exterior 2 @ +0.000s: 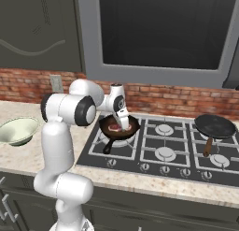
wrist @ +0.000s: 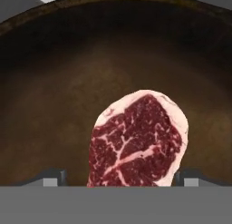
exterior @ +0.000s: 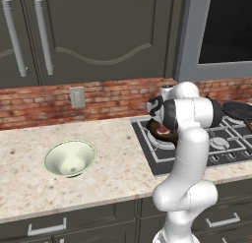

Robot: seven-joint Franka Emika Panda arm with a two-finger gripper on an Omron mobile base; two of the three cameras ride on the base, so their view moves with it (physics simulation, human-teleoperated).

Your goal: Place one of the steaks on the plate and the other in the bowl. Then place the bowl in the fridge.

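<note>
A raw red steak (wrist: 138,139) with white fat streaks lies in a dark frying pan (wrist: 45,82) on the far-left burner of the stove (exterior 2: 163,153). My gripper (wrist: 120,180) is down inside the pan, open, with a fingertip on either side of the steak's near end. From the right base view the gripper (exterior 2: 125,127) stands right beside the steak (exterior 2: 114,127). On the counter to the left sits the pale cream-green bowl (exterior: 70,158), upright and empty. The plate and the fridge are out of view.
A second black pan (exterior 2: 214,126) rests on the stove's back-right burner, its handle pointing forward. A brick backsplash (exterior: 98,99) with a wall outlet (exterior: 77,96) runs behind the speckled counter (exterior: 29,183). Dark cabinets and a range hood hang above.
</note>
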